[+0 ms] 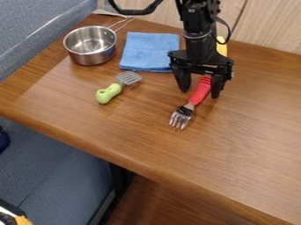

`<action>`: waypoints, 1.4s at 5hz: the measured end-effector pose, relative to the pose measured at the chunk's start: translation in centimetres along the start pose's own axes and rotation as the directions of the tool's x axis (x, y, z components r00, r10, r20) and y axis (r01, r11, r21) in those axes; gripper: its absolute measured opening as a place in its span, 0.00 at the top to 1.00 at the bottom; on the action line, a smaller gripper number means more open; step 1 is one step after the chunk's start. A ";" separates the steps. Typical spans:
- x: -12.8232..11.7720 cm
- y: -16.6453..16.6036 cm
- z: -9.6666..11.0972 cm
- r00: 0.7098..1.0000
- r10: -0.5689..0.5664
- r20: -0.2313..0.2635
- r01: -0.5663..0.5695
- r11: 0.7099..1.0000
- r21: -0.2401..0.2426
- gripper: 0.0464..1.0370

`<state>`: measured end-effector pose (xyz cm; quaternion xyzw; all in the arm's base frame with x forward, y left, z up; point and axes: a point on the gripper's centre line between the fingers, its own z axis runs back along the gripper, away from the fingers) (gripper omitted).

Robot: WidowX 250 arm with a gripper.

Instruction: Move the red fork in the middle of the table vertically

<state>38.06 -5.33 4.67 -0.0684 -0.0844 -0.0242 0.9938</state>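
Note:
The gripper (pixel 200 90) hangs over the right-centre of the table, pointing down, its two fingers spread apart. Between them lies the red handle of the fork (pixel 201 91), with a visible gap only on the left side. The fork slants on the wooden table (pixel 135 123), its metal tines toward the lower left and its handle end running up under the gripper's body, where the tip is hidden.
Left of the gripper lies a small spatula (pixel 110 92) with a green handle. Behind it are a folded blue cloth (pixel 150 50) and a metal pot (pixel 90 46). A yellow object (pixel 222 46) stands partly behind the arm. The table's front edge runs diagonally below.

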 end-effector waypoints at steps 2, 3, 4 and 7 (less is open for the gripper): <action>0.5 -0.4 2.1 0.999 -0.005 0.049 0.005 1.000 -0.008 0.04; 0.7 -0.8 4.0 0.994 -0.004 0.107 0.008 0.999 -0.035 0.04; 0.8 -0.4 6.6 0.985 0.018 0.170 -0.013 0.999 -0.033 0.04; 0.3 -0.1 6.8 0.985 0.056 0.164 -0.047 0.997 -0.056 0.04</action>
